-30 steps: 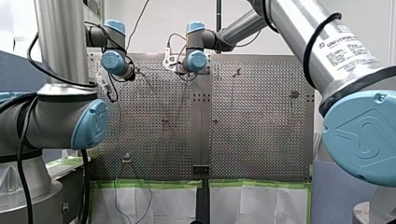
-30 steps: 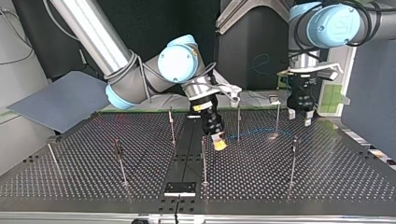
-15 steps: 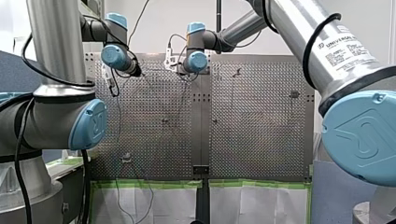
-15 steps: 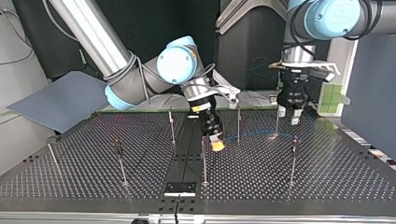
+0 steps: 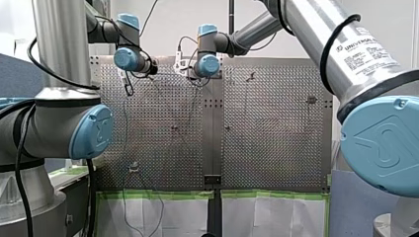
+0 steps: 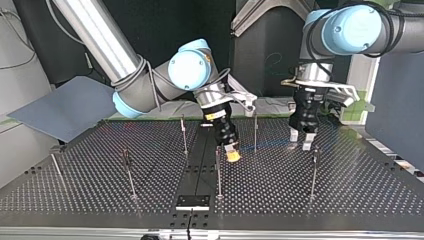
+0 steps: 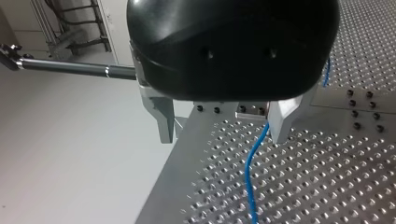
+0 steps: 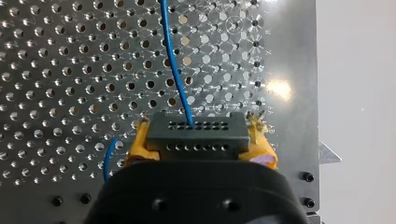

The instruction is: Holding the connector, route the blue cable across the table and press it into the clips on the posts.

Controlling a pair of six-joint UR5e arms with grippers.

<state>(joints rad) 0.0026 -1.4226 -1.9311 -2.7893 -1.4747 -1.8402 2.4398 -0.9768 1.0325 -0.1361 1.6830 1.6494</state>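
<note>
In the right wrist view my right gripper has its yellow pads shut on a dark grey connector. The blue cable leaves the connector and runs ahead over the perforated plate. In the top view this gripper hangs low near the table's middle, beside a post. My left gripper stands open at the top view's right, just above the plate. In the left wrist view its metal fingers straddle the blue cable, which lies close to one finger, apart from both.
Several thin posts with clips stand on the perforated table, among them one near the middle, one at the top view's right and one at its left. A black bracket sits at the near edge.
My left arm has swung toward the table's middle and come down, so its open fingers now straddle the cable. My right gripper has stayed nearly still, holding the connector.
</note>
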